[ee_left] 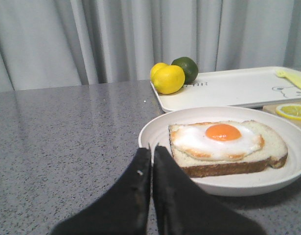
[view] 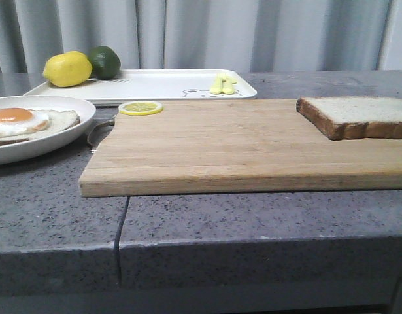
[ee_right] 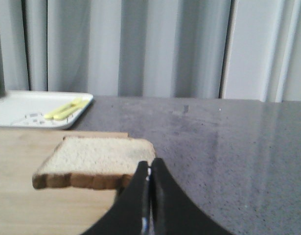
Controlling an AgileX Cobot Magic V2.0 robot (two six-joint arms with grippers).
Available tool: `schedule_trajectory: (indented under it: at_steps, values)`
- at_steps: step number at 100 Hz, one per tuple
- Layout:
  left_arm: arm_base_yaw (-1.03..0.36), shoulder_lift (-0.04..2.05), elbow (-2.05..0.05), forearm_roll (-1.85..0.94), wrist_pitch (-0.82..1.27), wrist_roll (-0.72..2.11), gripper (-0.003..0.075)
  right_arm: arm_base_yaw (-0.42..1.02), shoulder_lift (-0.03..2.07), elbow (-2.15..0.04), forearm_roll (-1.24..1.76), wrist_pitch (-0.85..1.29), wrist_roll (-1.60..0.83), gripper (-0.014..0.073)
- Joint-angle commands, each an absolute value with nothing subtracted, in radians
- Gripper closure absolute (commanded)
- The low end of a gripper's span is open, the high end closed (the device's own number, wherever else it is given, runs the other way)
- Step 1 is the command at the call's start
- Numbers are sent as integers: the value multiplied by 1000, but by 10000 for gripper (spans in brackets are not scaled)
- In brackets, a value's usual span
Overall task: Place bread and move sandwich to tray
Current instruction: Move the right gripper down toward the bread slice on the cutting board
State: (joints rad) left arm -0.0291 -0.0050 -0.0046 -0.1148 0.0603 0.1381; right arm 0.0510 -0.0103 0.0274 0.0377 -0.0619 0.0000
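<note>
My left claw [ee_left: 151, 152] is pinched fully together, two dull black fingers meeting with nothing between them, its tips just short of the rim of the sandwich [ee_left: 227, 147]: one brown-crusted slice topped by one glossy fried egg with a round orange yolk, lying in one shallow round white plate. My right claw [ee_right: 150, 169] is likewise closed tight and empty, just beside the near corner of the bread [ee_right: 97, 161], a single thick squarish white slice with a porous crumb and a dark crust. That slice lies flat at the right end of the cutting board [view: 233, 147], one pale rectangular slab of straight-grained wood; the sandwich sits off the board's left end on the speckled grey stone tabletop [view: 50, 209]. One thin lemon slice [view: 140, 108] rests on the board's far left corner. Behind the board lies the tray [view: 155, 85], one flat white rectangle with rounded corners and a bear outline, carrying two lemons [view: 67, 69], one dark green lime [view: 104, 61] and pale yellow utensils [view: 222, 85], whose number I cannot tell.
</note>
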Motion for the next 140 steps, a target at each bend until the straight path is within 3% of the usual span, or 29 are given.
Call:
schedule_trajectory:
  at_steps: [1, 32, 54, 97, 106, 123, 131, 140]
  values:
    - [-26, -35, -54, -164, -26, 130, 740, 47, -31, 8, 86, -184, 19, 664]
    - [-26, 99, -369, -294, 224, 130, 740, 47, 42, -271, 227, 169, 32, 664]
    - [-26, 320, -619, -507, 469, 130, 740, 47, 164, -464, 227, 247, 31, 664]
    - [-26, 522, -766, -592, 528, 151, 739, 47, 356, -583, 211, 515, 27, 657]
    - [-26, 537, -766, -584, 570, 163, 739, 47, 360, -583, 211, 535, 27, 590]
    - [-26, 556, -766, -584, 655, 225, 713, 47, 360, -583, 213, 536, 38, 256]
    - [-26, 556, -766, -584, 663, 226, 624, 47, 360, -583, 231, 529, 57, 155]
    - [-26, 556, -766, -584, 663, 226, 472, 47, 369, -583, 234, 506, 119, 151]
